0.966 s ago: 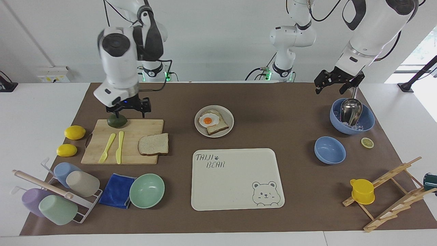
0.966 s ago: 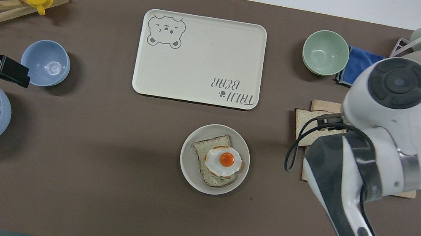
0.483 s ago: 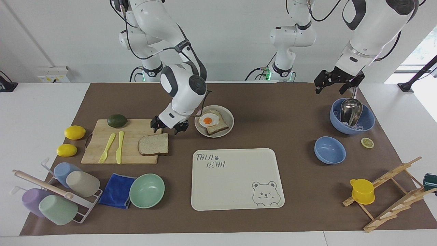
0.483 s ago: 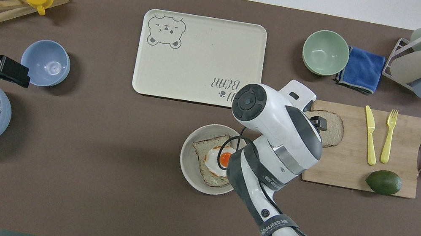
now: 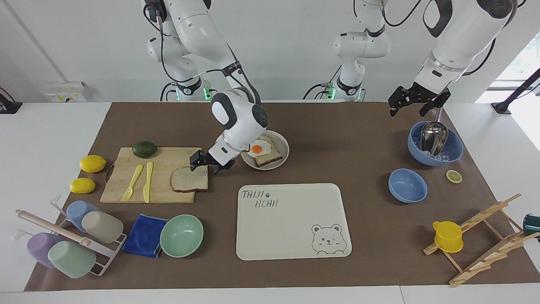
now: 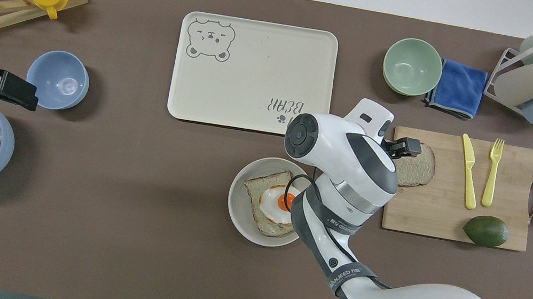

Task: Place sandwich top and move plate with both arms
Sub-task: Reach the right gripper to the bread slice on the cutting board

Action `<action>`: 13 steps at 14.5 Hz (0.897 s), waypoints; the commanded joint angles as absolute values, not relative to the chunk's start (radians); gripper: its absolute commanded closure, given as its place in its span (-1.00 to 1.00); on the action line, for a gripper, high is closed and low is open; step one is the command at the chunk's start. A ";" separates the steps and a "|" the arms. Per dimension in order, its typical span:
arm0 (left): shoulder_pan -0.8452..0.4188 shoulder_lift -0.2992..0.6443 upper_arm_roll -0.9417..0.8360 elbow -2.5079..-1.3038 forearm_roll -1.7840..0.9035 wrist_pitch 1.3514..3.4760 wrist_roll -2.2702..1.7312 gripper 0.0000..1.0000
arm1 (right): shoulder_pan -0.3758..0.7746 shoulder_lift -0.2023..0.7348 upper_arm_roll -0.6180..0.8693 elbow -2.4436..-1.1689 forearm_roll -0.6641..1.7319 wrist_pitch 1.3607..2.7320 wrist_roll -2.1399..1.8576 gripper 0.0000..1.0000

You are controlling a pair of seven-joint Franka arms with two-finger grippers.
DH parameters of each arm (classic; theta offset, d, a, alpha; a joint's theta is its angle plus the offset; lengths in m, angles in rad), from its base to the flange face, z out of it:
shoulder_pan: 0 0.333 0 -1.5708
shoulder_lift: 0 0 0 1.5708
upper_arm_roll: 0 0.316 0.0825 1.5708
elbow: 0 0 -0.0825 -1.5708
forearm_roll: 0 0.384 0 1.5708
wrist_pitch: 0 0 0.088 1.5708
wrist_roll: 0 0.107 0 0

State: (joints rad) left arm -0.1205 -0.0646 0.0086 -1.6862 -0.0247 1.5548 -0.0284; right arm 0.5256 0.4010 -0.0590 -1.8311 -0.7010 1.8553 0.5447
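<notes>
The round, raised-rim plate [image 5: 283,160] holds a bread slice [image 5: 270,158] bearing a fried egg [image 5: 257,148]. A light blue bowl [image 5: 453,153] contains ice and a steel scoop [image 5: 433,135]. The sandwich top [image 5: 190,179], a squarish, brown-crusted slice, lies on the wooden cutting board [image 5: 160,162]. The right gripper [image 5: 207,162] hangs over its plate-side corner, jaws spread wide, empty. The left gripper [image 5: 415,105] waits above the ice bowl, jaws wide, empty.

A white table [image 5: 55,126] carries a brown mat [image 5: 346,122] that covers most of its top. A plain white wall [image 5: 274,42] rises at the robots' end of it, with a white socket box [image 5: 65,91] low on it toward the right arm's end. Daylight comes through a window [image 5: 521,63] at the left arm's end.
</notes>
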 commanded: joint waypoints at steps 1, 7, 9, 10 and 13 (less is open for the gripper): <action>-0.106 -0.064 -0.002 -1.678 -0.015 1.539 -0.023 -1.00 | 0.518 0.417 -0.051 -1.790 -0.727 1.848 0.549 -1.00; -0.106 -0.064 -0.002 -1.678 -0.015 1.539 -0.023 -1.00 | 0.523 0.426 -0.051 -1.822 -0.729 1.943 0.637 -1.00; -0.106 -0.064 -0.002 -1.678 -0.015 1.539 -0.023 -1.00 | 0.519 0.428 -0.051 -1.838 -0.729 1.985 0.637 -1.00; -0.106 -0.064 -0.002 -1.678 -0.015 1.539 -0.023 -1.00 | 0.518 0.426 -0.051 -1.838 -0.729 1.974 0.637 -1.00; -0.106 -0.064 -0.002 -1.678 -0.015 1.539 -0.023 -1.00 | 0.506 0.425 -0.051 -1.851 -0.729 1.977 0.637 -0.98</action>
